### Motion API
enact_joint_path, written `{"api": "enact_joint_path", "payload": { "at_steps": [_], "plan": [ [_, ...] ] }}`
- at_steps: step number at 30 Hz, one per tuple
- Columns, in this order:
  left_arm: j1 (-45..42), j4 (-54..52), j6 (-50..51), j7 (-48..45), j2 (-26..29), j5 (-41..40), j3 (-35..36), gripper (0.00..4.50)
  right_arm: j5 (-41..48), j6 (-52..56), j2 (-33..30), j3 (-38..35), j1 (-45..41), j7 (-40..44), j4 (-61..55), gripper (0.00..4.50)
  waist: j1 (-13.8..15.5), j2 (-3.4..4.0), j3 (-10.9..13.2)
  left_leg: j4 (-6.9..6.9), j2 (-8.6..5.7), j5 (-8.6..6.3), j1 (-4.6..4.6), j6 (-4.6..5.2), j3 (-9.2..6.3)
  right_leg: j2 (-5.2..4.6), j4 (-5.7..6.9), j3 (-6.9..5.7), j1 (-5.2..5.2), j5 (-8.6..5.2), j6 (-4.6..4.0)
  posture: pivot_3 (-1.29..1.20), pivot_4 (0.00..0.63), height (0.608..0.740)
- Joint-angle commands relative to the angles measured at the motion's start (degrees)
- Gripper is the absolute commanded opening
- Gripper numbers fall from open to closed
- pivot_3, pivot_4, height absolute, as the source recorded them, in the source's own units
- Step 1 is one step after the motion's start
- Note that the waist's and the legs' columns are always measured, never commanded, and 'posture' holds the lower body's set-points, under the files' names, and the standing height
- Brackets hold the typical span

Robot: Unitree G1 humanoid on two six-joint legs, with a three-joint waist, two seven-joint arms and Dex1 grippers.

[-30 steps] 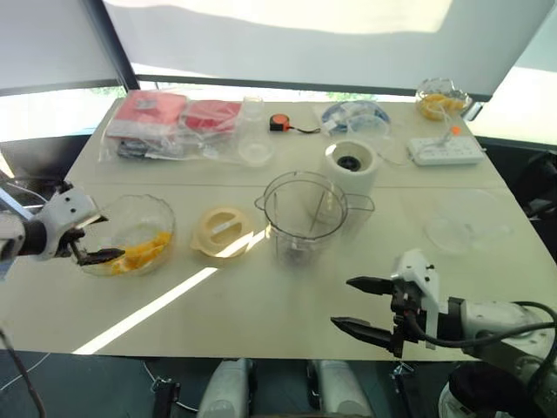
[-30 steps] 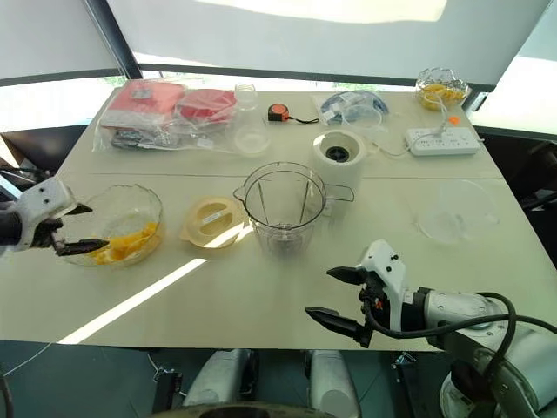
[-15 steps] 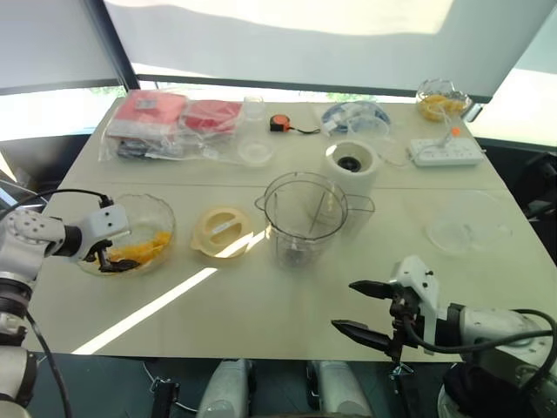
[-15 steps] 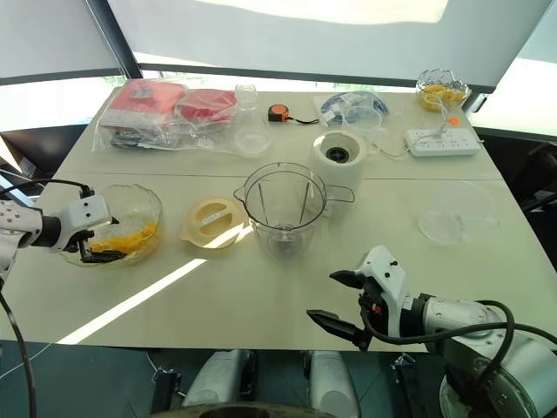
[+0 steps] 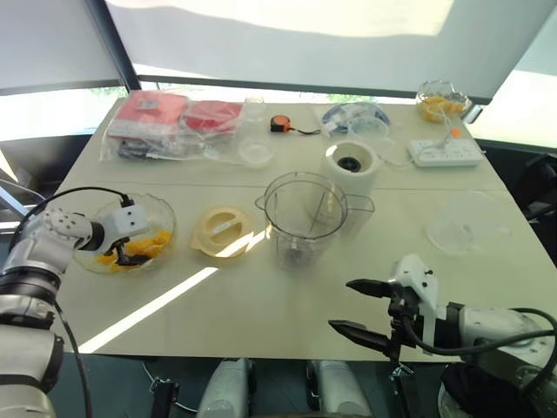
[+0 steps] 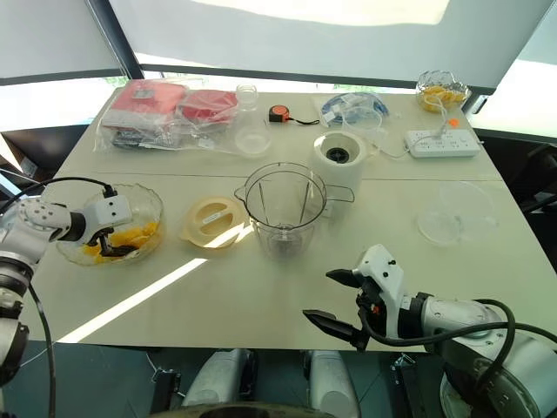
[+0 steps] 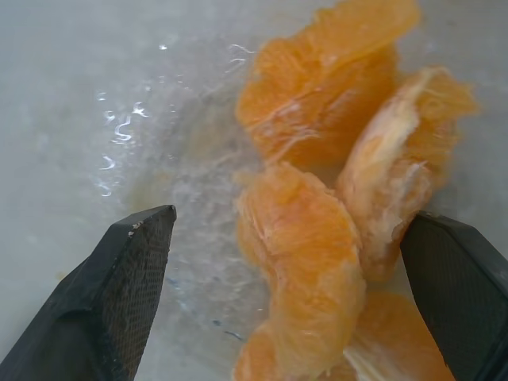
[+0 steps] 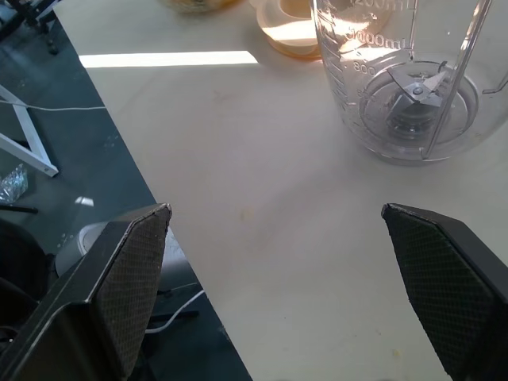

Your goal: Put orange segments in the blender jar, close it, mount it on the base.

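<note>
Bowl [image 5: 150,202] by the table's [image 5: 261,305] left edge: orange segments [image 7: 317,103] inside. Blender jar [image 5: 305,218] mid-table, empty, upright. Lid [image 5: 222,231] off, flat just left of the jar; base [image 5: 351,165] behind it. My left claw [image 5: 128,254] is down in the bowl, fingers spread either side of the segments. Right claw [image 5: 341,305] wide apart, empty, over the near edge.

Pale cream table [image 5: 261,296]; a narrow sunlight stripe [image 5: 148,312] crosses its near left part diagonally. White roller blinds [image 5: 287,43] drawn over the windows behind, a dark frame post [image 5: 111,43] between them. Dark floor [image 8: 48,119] below the table edge.
</note>
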Motion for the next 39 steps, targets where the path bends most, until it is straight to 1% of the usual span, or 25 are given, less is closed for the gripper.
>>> {"api": "enact_joint_path", "payload": {
  "at_steps": [1, 3, 7, 8, 10, 11, 12, 17, 18, 21, 25, 29, 32, 36, 39],
  "plan": [
    [-2.13, 2.83, -0.45, 3.5, -0.85, 2.3, -0.5, 4.48, 0.75, -0.1, -0.56, -0.13, -0.84, -0.06, -1.86, 4.5, 0.0, 0.0, 0.0, 0.0, 0.0, 0.0, 0.02, 0.0, 0.0, 0.0, 0.05, 0.0, 0.0, 0.0, 0.0, 0.0, 0.15, 0.74],
    [-3.0, 4.43, -0.67, 4.64, -1.77, 2.96, -0.7, 4.48, 0.58, -0.05, -0.69, 0.31, -1.34, -0.1, -1.67, 4.5, 0.13, -0.04, -0.03, 0.02, 0.0, 0.0, 0.08, 0.0, 0.01, 0.0, 0.16, 0.01, 0.01, 0.0, 0.01, 0.0, 0.15, 0.74],
    [-3.55, 6.03, -1.28, 3.44, -2.55, 3.45, -1.2, 4.48, 0.23, -0.07, -0.84, 0.54, -2.01, -0.26, -1.33, 4.5, 0.04, -0.06, -0.06, 0.03, 0.0, 0.0, 0.29, 0.0, 0.01, 0.03, 0.33, 0.02, 0.11, -0.01, 0.0, 0.0, 0.15, 0.74],
    [-3.65, 6.37, -1.39, 3.14, -2.67, 3.54, -1.18, 4.24, 0.03, -0.11, -0.84, 0.61, -2.11, -0.36, -1.3, 4.5, 0.03, -0.06, -0.06, 0.03, 0.01, 0.01, 0.33, 0.0, 0.01, 0.04, 0.35, 0.02, 0.13, -0.01, 0.0, 0.0, 0.15, 0.74],
    [-3.99, 7.06, -1.47, 2.73, -2.91, 3.76, -1.15, 3.67, -0.31, -0.23, -0.69, 0.68, -2.32, -0.59, -1.18, 4.5, 0.07, -0.05, -0.07, 0.03, 0.03, 0.0, 0.38, 0.0, 0.01, 0.05, 0.35, 0.03, 0.17, -0.01, -0.01, 0.0, 0.15, 0.74],
    [-4.13, 7.3, -1.52, 2.65, -2.98, 3.88, -1.13, 3.13, -0.41, -0.26, -0.63, 0.69, -2.37, -0.66, -1.16, 4.5, 0.1, -0.05, -0.07, 0.03, 0.03, 0.0, 0.4, 0.0, 0.01, 0.05, 0.35, 0.03, 0.19, -0.01, -0.01, 0.0, 0.15, 0.74],
    [-4.34, 7.64, -1.37, 2.66, -3.05, 4.03, -1.09, 2.7, -0.49, -0.28, -0.56, 0.66, -2.36, -0.76, -1.17, 4.5, 0.11, -0.06, -0.08, 0.03, 0.03, 0.0, 0.41, 0.0, 0.01, 0.05, 0.35, 0.03, 0.2, -0.01, -0.01, 0.0, 0.15, 0.74],
    [-5.36, 9.18, -1.18, 3.23, -3.33, 5.06, -1.17, 0.1, -0.8, -0.41, -0.14, 0.81, -2.42, -1.34, -1.23, 4.5, 0.02, -0.09, -0.1, 0.03, 0.03, 0.01, 0.41, 0.0, 0.01, 0.05, 0.35, 0.04, 0.21, -0.01, 0.0, 0.0, 0.15, 0.74],
    [-5.59, 9.43, -0.99, 3.63, -3.43, 5.21, -1.1, 0.03, -0.83, -0.41, -0.08, 0.95, -2.52, -1.45, -1.2, 4.5, -0.02, -0.09, -0.1, 0.03, 0.03, 0.0, 0.41, 0.0, 0.01, 0.05, 0.35, 0.04, 0.21, -0.01, 0.0, 0.0, 0.15, 0.74],
    [-6.23, 9.31, -0.55, 4.11, -3.39, 5.24, -0.83, 0.03, -0.97, -0.54, 0.04, 1.21, -2.61, -1.7, -1.12, 4.5, -0.01, -0.1, -0.1, 0.03, 0.03, 0.0, 0.4, 0.0, 0.01, 0.05, 0.35, 0.04, 0.21, -0.01, 0.0, 0.0, 0.15, 0.74],
    [-7.39, 6.72, 1.27, 2.88, -1.06, 4.64, 0.62, 0.03, -1.29, -0.73, 0.02, 1.5, -2.73, -1.98, -0.94, 4.5, -0.04, -0.14, -0.08, 0.03, 0.03, 0.0, 0.4, 0.0, 0.01, 0.05, 0.35, 0.04, 0.21, -0.01, 0.0, 0.0, 0.15, 0.74],
    [-7.19, 1.35, 4.15, -2.84, 2.4, 0.9, 3.63, 0.03, -1.83, -1.03, 0.05, 1.62, -2.61, -1.67, -0.45, 4.5, -0.17, -0.4, -0.02, 0.03, 0.08, 0.0, 0.35, 0.0, 0.0, 0.09, 0.34, 0.03, 0.15, -0.01, -0.01, 0.0, 0.15, 0.74],
    [-5.54, -3.62, 5.43, -8.65, 5.57, -2.3, 5.21, 0.03, -2.38, -1.3, 0.32, 2.17, -2.74, -1.35, 0.17, 4.5, -0.16, -0.42, -0.03, 0.03, 0.09, 0.0, 0.27, 0.0, 0.0, 0.07, 0.32, 0.03, 0.09, -0.01, -0.01, 0.0, 0.15, 0.74],
    [-3.94, -6.95, 5.96, -12.31, 9.18, -4.39, 6.36, 0.03, -2.99, -1.62, 0.7, 2.87, -3.1, -0.86, 1.47, 4.5, -0.18, -0.41, -0.03, 0.03, 0.07, 0.0, 0.26, 0.0, 0.02, 0.03, 0.3, 0.04, 0.08, -0.02, -0.03, 0.0, 0.15, 0.74],
    [-1.37, -8.12, 5.7, -14.16, 10.71, -6.44, 7.67, 0.03, -3.67, -1.98, 0.76, 2.94, -2.72, -0.11, 2.55, 4.5, -0.26, -0.41, -0.03, 0.03, 0.07, 0.0, 0.27, 0.0, 0.02, 0.04, 0.31, 0.04, 0.08, -0.08, -0.14, 0.0, 0.15, 0.74]
  ]
}}
